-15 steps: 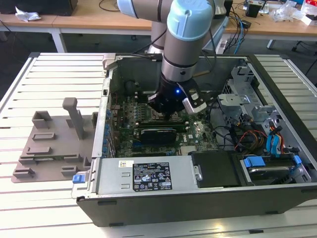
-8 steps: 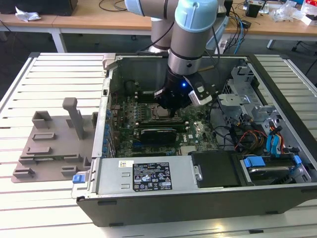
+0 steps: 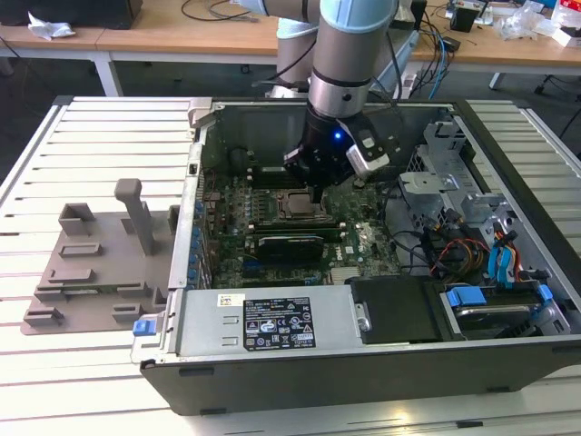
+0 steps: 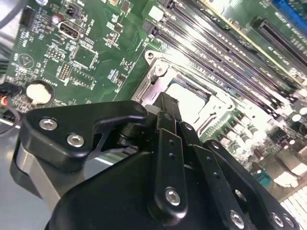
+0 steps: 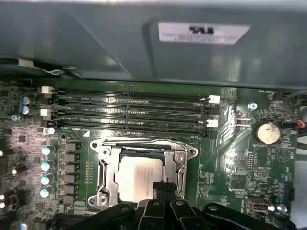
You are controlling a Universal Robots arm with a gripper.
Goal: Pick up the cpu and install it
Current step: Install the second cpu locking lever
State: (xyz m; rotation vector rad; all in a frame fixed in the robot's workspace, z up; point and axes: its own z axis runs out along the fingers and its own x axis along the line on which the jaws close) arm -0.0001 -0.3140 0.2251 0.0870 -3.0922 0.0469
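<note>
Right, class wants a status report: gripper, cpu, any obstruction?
Gripper low over the socket frame, fingers together at the cpu's edge. Cpu lying inside the frame. Nothing in the way.

A white slatted worktable (image 3: 100, 145) fills the foreground. Behind it stand wooden desks (image 3: 182, 36) (strewn with cables (image 3: 211, 11) and crumpled paper (image 3: 47, 27)) on white legs, over grey floor (image 3: 54, 77).

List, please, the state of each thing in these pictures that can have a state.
cpu: lying flat inside the socket frame.
socket frame: around the cpu.
gripper: low over the cpu's edge.
computer case: lying on its side, side panel off.
memory slots: empty but for a memory stick in the near bank.
grey tray: beside the case on the table, empty.
</note>
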